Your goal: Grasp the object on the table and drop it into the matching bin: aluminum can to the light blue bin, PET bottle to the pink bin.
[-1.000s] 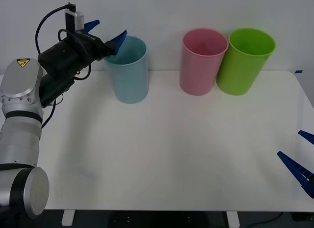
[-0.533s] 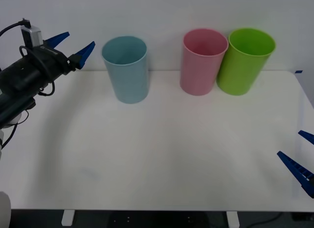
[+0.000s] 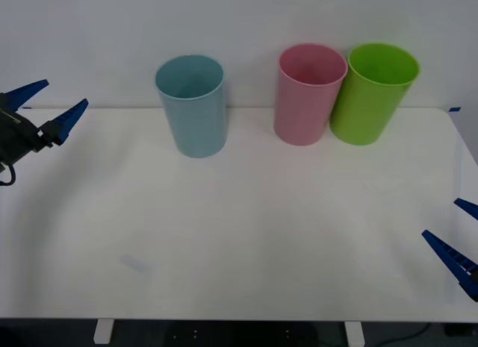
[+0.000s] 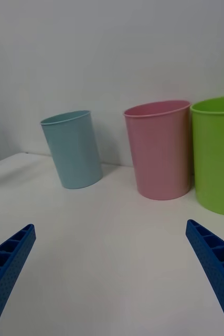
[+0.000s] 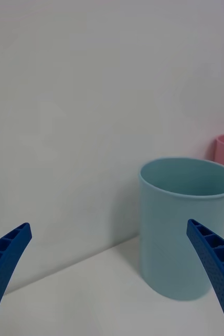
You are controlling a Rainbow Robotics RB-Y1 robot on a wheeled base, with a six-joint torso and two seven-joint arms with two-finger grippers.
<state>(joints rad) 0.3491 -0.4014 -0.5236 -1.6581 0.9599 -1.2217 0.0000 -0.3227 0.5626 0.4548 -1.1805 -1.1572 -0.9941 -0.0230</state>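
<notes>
Left end effector (image 3: pixel 51 108) withdrawn, ribbed fingers apart

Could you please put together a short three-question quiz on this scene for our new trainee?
1. True or false: the left gripper is open and holds nothing.
2. Which bin stands between the other two in the front view? A) light blue bin B) pink bin C) lime green bin
3. Fill in the blank: the right gripper sits open at the table's ____ edge, on the near side.

Key
1. True: its blue fingers are spread apart above the table's left edge, with nothing between them.
2. B: the pink bin, close beside the lime green one.
3. Right.
</notes>
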